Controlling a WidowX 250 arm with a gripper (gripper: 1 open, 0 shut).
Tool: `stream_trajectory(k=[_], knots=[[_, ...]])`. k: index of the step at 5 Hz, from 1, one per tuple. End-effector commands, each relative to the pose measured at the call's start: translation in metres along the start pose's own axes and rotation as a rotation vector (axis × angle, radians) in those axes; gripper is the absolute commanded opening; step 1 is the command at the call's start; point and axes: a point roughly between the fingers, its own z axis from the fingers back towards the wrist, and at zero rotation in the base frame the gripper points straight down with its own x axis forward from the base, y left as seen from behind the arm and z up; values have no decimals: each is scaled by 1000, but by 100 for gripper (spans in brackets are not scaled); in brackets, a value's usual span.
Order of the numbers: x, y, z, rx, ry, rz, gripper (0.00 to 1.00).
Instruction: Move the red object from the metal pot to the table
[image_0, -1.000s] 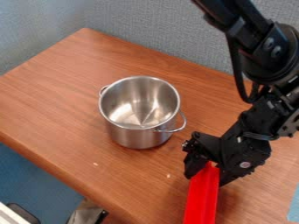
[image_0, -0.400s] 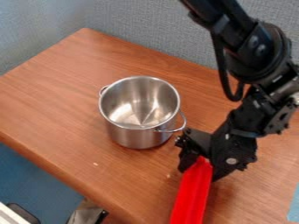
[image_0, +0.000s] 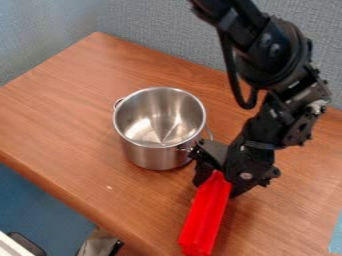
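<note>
STEP IN HAND: transport phase. The block (image_0: 209, 212) is not yet in the pot (image_0: 160, 127) and sits in the gripper (image_0: 221, 180), just right of the pot and below it in the frame, near the front edge of the table (image_0: 80, 85). The pot interior shows empty, bare brushed metal only.

BLOCK POSN: long axis runs down and away from the gripper toward the table's front edge. Upper end is between the fingers; lower end reaches about to the edge or slightly past it. Cannot tell whether the lower end touches the tabletop or hangs clear.

GRIPPER: jaws partly spread and clamped on the block's upper end, one finger each side of it. Gripper points steeply down and stands just beside the pot's right handle; contact with the handle cannot be confirmed.

NEXT MOVE (judgement): lift the block and carry it over the pot, then lower it in. Req'd: block's lower end raised above the pot's rim before it moves over the pot, else the block may hit the pot. Keep clearance from the pot handle during retraction to avoid nudging the pot.
</note>
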Motion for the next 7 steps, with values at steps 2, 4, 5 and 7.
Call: stream_trajectory(k=[2, 4, 5, 7], knots=[[-20, -15, 39, 173, 119, 20, 0], [-74, -74, 75, 269, 113, 288, 0], [-87, -115, 67, 247, 61, 454, 0], [-64, -143, 31, 217, 10, 627, 0]])
